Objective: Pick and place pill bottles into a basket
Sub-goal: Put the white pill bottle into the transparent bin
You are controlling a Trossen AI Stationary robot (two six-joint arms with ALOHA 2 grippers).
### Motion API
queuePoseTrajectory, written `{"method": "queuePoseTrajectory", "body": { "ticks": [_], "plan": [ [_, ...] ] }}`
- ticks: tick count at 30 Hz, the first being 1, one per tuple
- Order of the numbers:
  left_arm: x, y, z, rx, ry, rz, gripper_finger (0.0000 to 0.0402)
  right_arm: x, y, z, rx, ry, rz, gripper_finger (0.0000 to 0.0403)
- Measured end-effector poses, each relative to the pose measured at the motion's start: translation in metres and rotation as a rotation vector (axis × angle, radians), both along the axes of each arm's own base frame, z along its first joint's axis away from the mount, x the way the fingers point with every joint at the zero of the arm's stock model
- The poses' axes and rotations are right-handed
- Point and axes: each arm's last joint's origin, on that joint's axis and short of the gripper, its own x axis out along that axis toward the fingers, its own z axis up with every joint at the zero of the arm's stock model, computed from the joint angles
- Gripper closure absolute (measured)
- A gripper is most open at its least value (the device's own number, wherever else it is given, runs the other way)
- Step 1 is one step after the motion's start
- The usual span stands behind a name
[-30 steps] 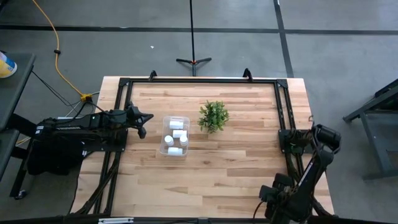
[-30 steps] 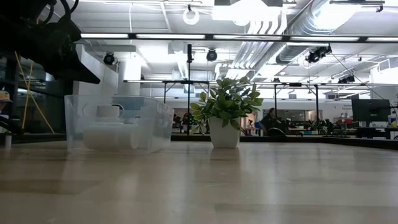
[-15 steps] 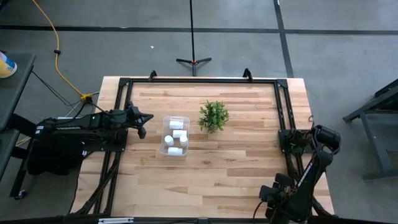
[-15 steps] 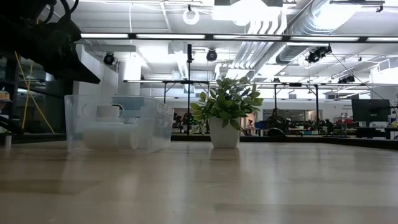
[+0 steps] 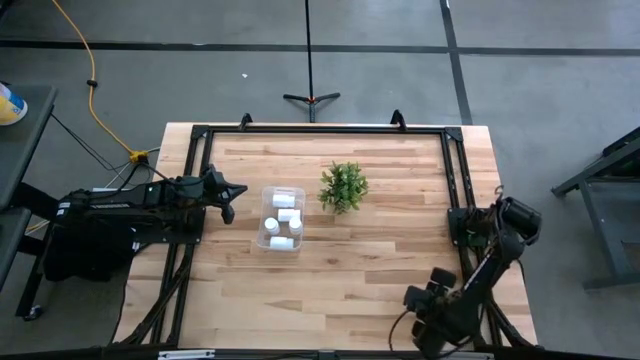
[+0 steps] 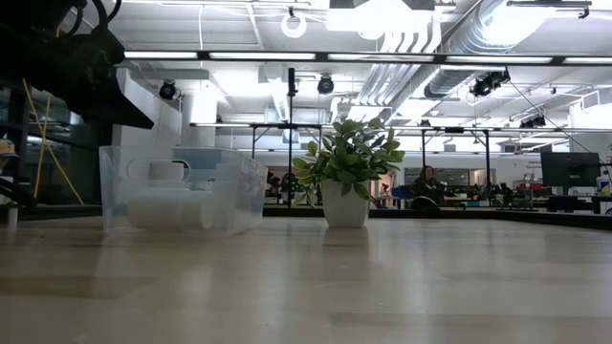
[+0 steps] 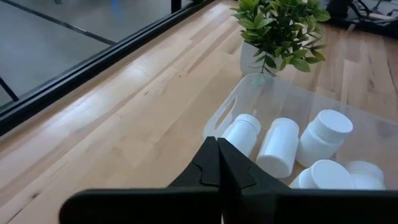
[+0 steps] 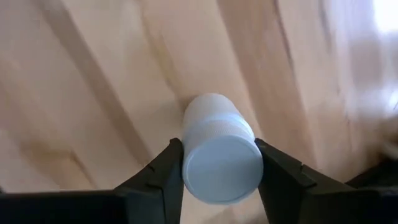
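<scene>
**White bottle pinched at the near right corner**

Pale wood table (image 5: 380,260), plant (image 5: 343,186) near the middle toward the far side. Just left of the plant, clear basket (image 5: 281,218) holding five white pill bottles (image 5: 279,225), some lying, some upright. Left gripper (image 5: 232,190) hanging just left of the basket, fingers (image 7: 217,163) pressed together on nothing, tips near the basket's rim. Right gripper (image 8: 217,155) low at the near right corner of the table, well apart from the basket. Sixth bottle (image 8: 219,149) pinched there between its two fingers (image 8: 165,171), cap toward the wrist camera, bare planks behind.
</scene>
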Motion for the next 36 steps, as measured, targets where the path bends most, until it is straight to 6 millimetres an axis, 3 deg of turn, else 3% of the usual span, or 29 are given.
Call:
{"method": "queuePoseTrajectory", "body": {
  "ticks": [5,11,17,20,28,36],
  "plan": [
    [0.000,0.000,0.000,-0.002,-0.006,0.001,0.0352,0.022,-0.016,0.000,-0.034,-0.029,0.025,0.0251],
    [0.001,-0.001,0.001,-0.007,-0.007,-0.022,0.0380,0.051,-0.041,0.000,-0.080,-0.058,0.046,0.0253],
    [0.001,-0.001,0.001,-0.009,-0.009,-0.040,0.0361,0.080,-0.074,0.000,-0.159,-0.115,0.000,0.0253],
    [0.001,-0.001,0.001,-0.023,-0.016,-0.033,0.0345,0.096,-0.087,0.005,-0.135,-0.178,0.008,0.0253],
    [0.001,-0.001,0.001,-0.005,-0.007,-0.043,0.0381,0.133,-0.122,0.023,-0.082,-0.349,0.124,0.0253],
    [0.001,-0.001,0.001,-0.047,-0.028,-0.022,0.0350,0.171,-0.163,0.031,-0.015,-0.482,0.283,0.0253]
  ]
}}
